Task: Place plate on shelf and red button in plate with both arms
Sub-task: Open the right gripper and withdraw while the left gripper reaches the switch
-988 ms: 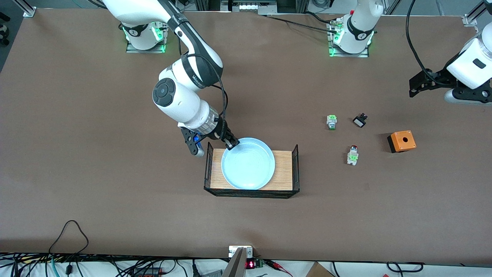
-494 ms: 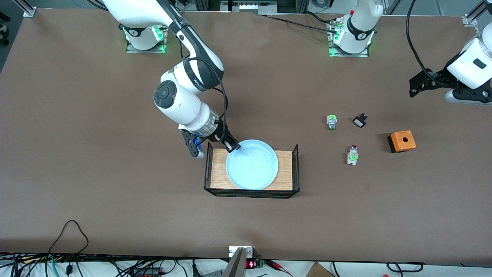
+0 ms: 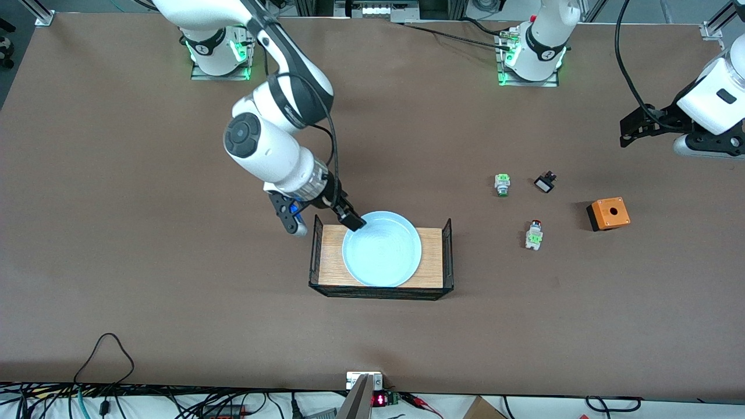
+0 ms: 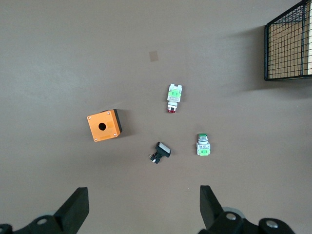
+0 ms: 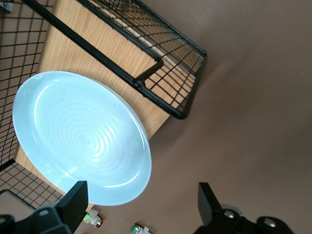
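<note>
Front view: plate (image 3: 382, 249), pale blue, lies on the wooden base of a black wire tray (image 3: 447, 250); right gripper (image 3: 353, 222) sits at the plate's rim, its opening not discernible here. Red button (image 3: 534, 234) lies on the table toward the left arm's end, near an orange box (image 3: 608, 213). Left gripper (image 3: 628, 132) waits over that end. Left wrist view: fingers (image 4: 73, 212) spread wide, holding nothing, above red button (image 4: 173, 97). Right wrist view: fingers (image 5: 72, 200) spread wide, plate (image 5: 80, 136) free between and below them.

white jointed arms (image 3: 265, 148), black bands, black cables, green-lit bases
</note>
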Action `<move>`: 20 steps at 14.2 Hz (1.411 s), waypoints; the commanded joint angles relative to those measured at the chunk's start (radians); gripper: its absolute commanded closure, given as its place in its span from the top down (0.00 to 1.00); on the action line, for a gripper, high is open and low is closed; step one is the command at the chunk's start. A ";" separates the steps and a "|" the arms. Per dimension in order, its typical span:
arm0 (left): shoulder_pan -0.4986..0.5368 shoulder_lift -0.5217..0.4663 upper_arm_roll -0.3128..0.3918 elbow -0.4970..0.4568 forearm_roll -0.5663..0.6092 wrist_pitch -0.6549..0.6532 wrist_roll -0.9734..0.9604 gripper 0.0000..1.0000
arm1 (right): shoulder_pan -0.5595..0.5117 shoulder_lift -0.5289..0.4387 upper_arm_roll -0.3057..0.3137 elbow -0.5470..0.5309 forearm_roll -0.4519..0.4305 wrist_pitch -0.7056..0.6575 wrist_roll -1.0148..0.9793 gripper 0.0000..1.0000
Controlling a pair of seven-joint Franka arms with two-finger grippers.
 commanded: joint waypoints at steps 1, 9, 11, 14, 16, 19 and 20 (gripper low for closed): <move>0.003 0.008 -0.002 0.028 0.011 -0.024 -0.007 1.00 | -0.039 -0.099 0.001 -0.012 -0.049 -0.143 -0.017 1.00; 0.035 0.069 0.000 0.103 -0.100 -0.139 -0.010 1.00 | -0.164 -0.282 0.001 -0.012 -0.200 -0.553 -0.343 1.00; 0.038 0.091 0.000 0.100 -0.103 -0.141 -0.001 1.00 | -0.215 -0.311 0.003 -0.015 -0.254 -0.618 -0.444 1.00; 0.027 0.167 -0.006 0.103 -0.100 -0.144 0.004 1.00 | -0.333 -0.330 0.003 -0.020 -0.297 -0.658 -0.624 1.00; 0.023 0.248 -0.012 0.090 -0.100 -0.133 0.001 1.00 | -0.430 -0.339 0.003 -0.023 -0.296 -0.664 -0.828 1.00; 0.007 0.333 -0.015 0.077 -0.089 -0.017 -0.007 1.00 | -0.496 -0.348 0.003 -0.024 -0.366 -0.672 -0.986 1.00; 0.009 0.345 -0.015 0.058 -0.086 0.035 -0.004 1.00 | -0.499 -0.353 0.001 -0.026 -0.418 -0.670 -1.056 1.00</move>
